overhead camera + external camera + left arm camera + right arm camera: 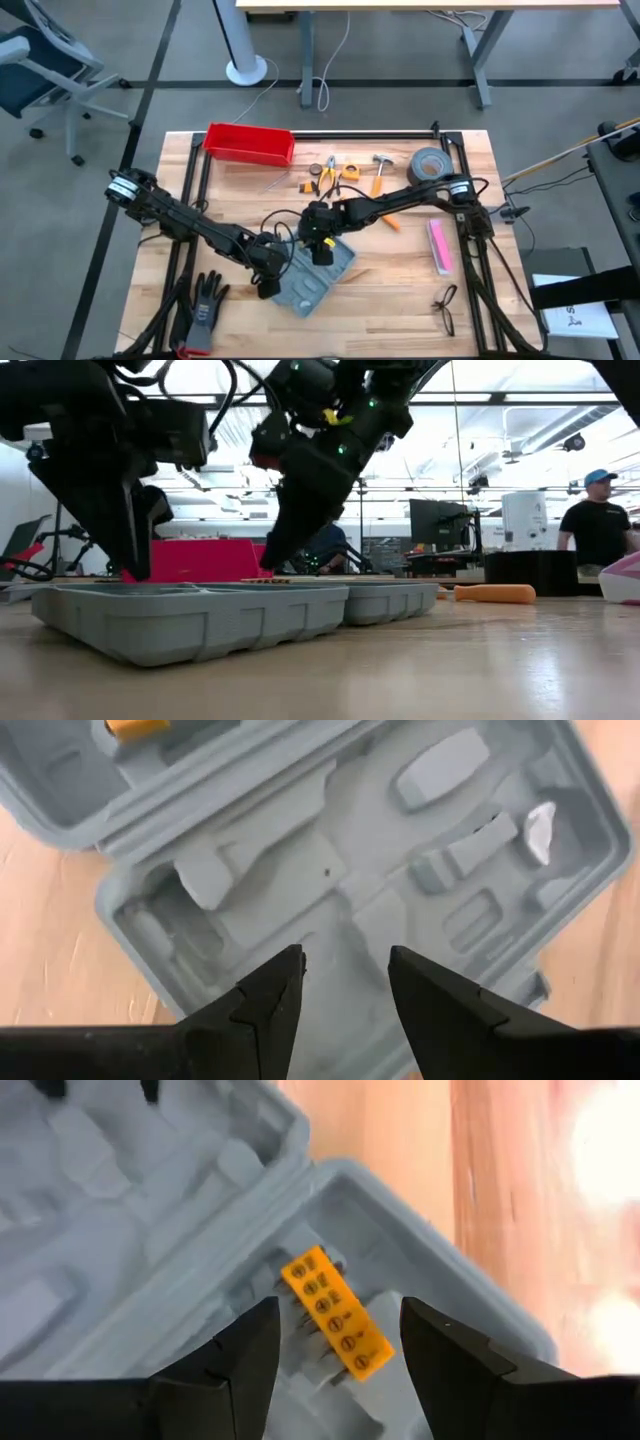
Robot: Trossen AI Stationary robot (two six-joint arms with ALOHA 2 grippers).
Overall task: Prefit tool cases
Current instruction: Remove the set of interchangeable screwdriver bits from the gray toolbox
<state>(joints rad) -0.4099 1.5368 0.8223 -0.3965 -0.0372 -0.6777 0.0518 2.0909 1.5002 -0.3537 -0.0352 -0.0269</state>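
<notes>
The grey tool case [318,282] lies open and flat on the wooden table, its two moulded halves [190,615] facing up. An orange bit holder [335,1320] lies in a slot of the far half. My right gripper [338,1302] hovers over it, open, one finger on either side of the holder with a gap to each. My left gripper [345,955] is open above the near half's empty tool slots [330,860], with nothing between its fingers. In the high view the two grippers stand close together over the case, left [270,272] and right [320,248].
A red bin [248,143] stands at the far left. Pliers [326,170], a hammer [380,170], a tape roll [430,165] and an orange-handled screwdriver [388,215] lie behind the case. A pink object [440,245] and glasses [445,310] lie at the right, a glove [205,300] near left.
</notes>
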